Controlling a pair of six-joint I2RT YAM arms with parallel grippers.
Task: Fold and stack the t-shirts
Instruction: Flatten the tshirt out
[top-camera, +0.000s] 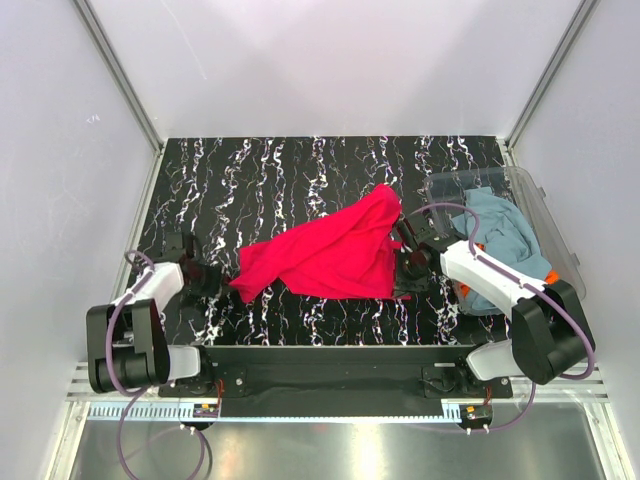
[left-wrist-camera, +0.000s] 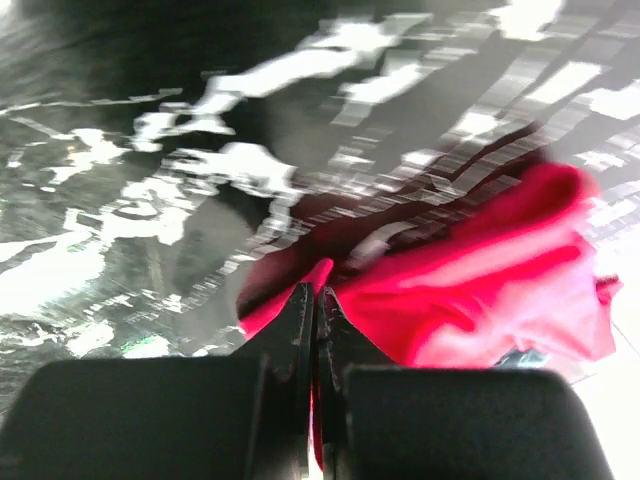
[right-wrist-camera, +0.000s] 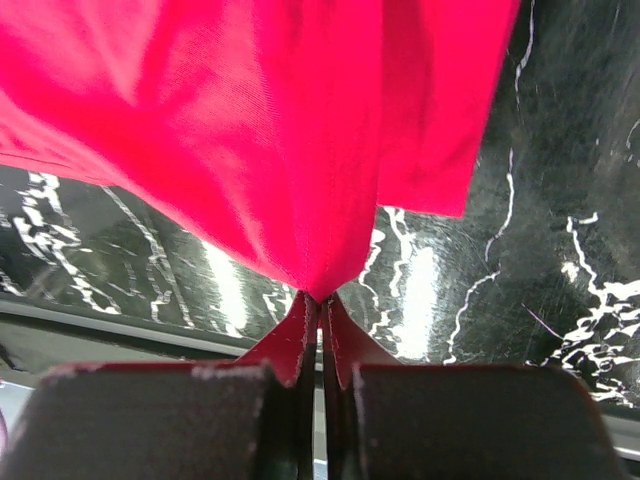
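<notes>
At the right edge, a clear plastic tub, tilted a little against the side wall. Inside it, a crumpled grey-blue t-shirt heaped toward the near end; below that, only slivers showing of an orange t-shirt, partly hidden by the right arm. Out of the tub, on the middle of the desk, a red t-shirt, rumpled and stretched slantwise between both arms. Left hand pinched closed on the near-left corner of that cloth, red showing in the seam between the fingers. Right hand clamped tight on a gathered fold at the shirt's right side, cloth fanning out from the tips. Black desk top, veined with white like marble. All round it, plain white walls with metal posts at the far corners.
</notes>
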